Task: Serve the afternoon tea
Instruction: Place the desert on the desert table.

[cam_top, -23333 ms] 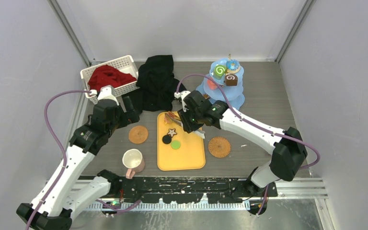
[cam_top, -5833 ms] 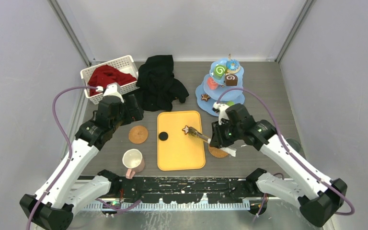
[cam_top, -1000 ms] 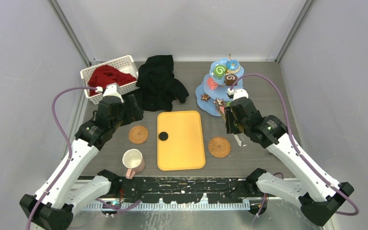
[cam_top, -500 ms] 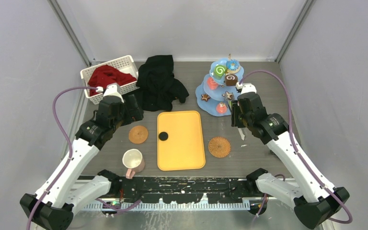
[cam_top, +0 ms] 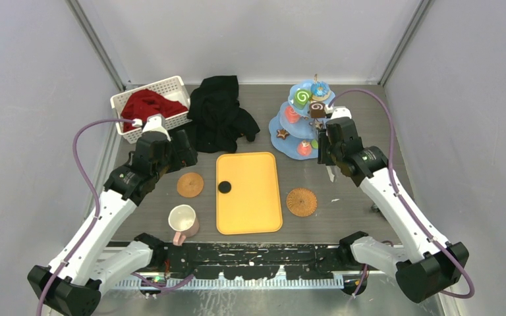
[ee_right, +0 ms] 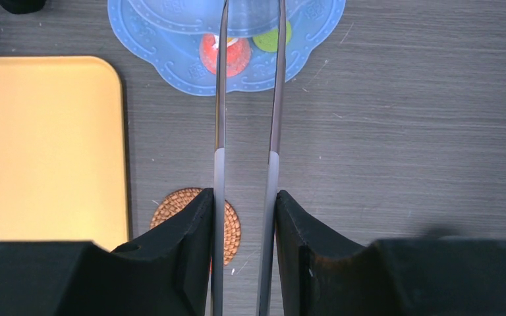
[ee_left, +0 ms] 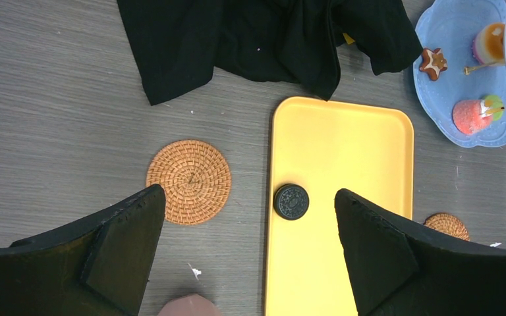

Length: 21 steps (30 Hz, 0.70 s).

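Observation:
The pale-blue three-tier stand stands at the back right with a green swirl roll, a blue donut, a brown roll, a star cookie and a red sweet. My right gripper hangs at the stand's right side, shut on metal tongs. The tongs reach over the stand, and their tips are out of view. A black round cookie lies on the yellow tray. My left gripper hovers open above the table, left of the tray. The pink-handled mug stands front left.
One woven coaster lies left of the tray and another lies to its right. A black cloth is heaped at the back centre. A white basket with red cloth sits at the back left. Walls close in on three sides.
My right arm has carried the tongs rightward and further back, from above the tray to the stand's right side. The left arm has not moved.

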### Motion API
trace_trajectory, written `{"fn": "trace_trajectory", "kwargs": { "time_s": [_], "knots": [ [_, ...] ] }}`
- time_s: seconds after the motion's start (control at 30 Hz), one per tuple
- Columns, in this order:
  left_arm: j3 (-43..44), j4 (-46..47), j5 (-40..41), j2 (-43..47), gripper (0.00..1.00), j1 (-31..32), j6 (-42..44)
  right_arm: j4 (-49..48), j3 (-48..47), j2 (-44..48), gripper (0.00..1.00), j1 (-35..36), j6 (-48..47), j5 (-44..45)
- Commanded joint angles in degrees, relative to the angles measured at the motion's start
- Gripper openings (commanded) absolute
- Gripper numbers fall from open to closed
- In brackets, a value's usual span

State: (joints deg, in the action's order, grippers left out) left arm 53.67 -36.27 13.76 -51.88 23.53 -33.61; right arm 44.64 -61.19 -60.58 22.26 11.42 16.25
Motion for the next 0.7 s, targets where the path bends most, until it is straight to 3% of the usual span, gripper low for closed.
{"fn": "trace_trajectory", "kwargs": {
  "time_s": [0.0, 0.37, 0.53, 0.67],
  "knots": [
    [1.0, 2.7, 0.3, 0.4, 0.99, -0.2, 0.7, -7.0, -1.0, -0.8, 0.26, -0.6, -0.4, -1.5],
    [1.6, 2.9, 0.0, -0.7, 0.99, -0.2, 1.2, -6.3, -0.1, -1.0, 0.44, -1.0, 0.6, -1.4],
    [1.5, 3.4, 0.4, -0.5, 0.99, -0.2, 1.2, -6.1, 0.0, -0.6, 0.48, -1.1, 0.7, -1.6],
    [1.5, 3.1, 0.4, -0.5, 0.99, -0.2, 1.3, -5.6, -0.4, -0.1, 0.45, -1.0, 0.7, -1.5]
  ]
}}
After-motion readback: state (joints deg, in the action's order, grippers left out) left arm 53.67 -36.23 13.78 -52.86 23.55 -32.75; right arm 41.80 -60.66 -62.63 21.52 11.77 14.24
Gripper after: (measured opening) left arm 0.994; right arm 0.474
